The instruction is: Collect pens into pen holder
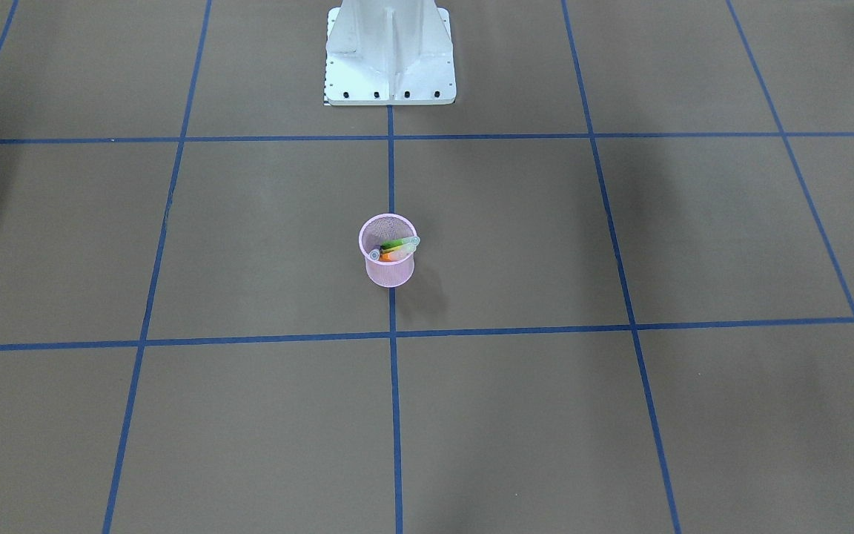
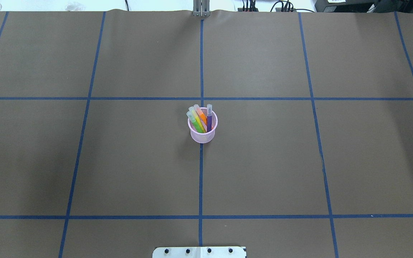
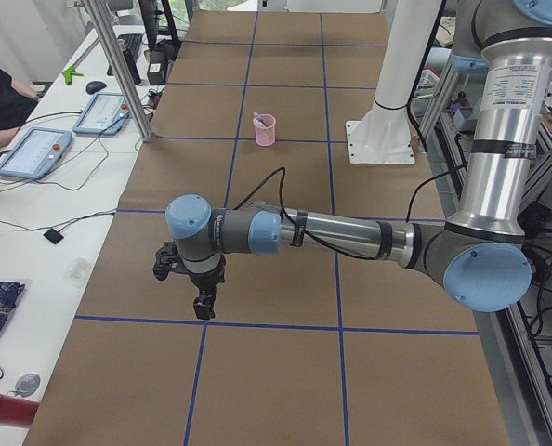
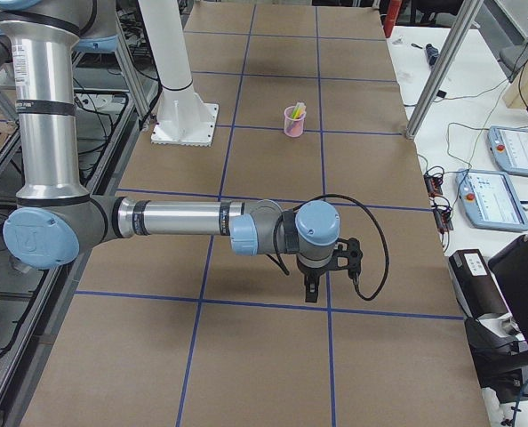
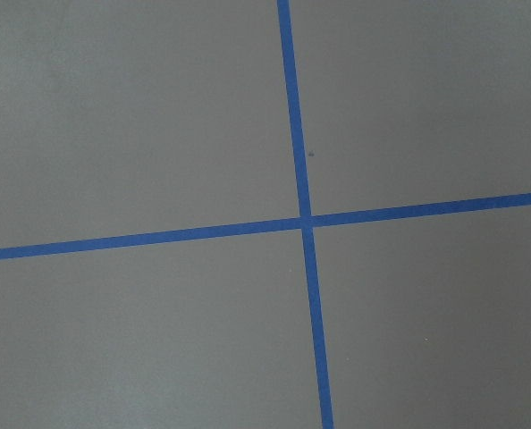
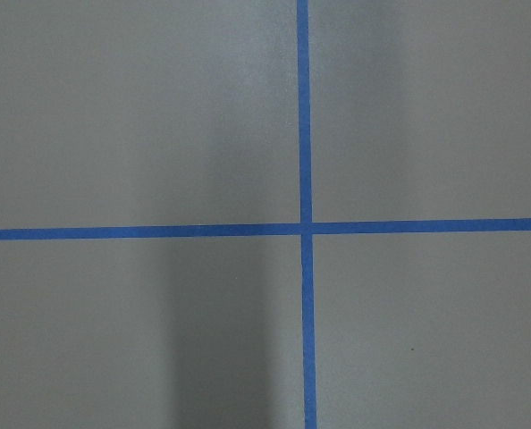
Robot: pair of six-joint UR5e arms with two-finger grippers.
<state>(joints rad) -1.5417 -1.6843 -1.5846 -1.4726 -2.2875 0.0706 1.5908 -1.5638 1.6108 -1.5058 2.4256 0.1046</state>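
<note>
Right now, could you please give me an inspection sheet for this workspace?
Surface: brown paper-covered table with blue tape grid.
Job's things: pink wire-mesh cup upright, holding purple pen, orange pen, green pen and yellow pen.
Clutter: nothing seen.
Grippers: left gripper and right gripper above the table, away from the cup; open or shut unclear.
Cables: black cable along the left forearm; second cable looping at the right wrist.
Surroundings: teach pendants beside the table.

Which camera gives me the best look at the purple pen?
Overhead exterior: the purple pen stands in the pen holder, its upper length in plain sight. The front-facing view barely shows it, the side views are too small to pick it out, and the wrist cameras miss it entirely.
</note>
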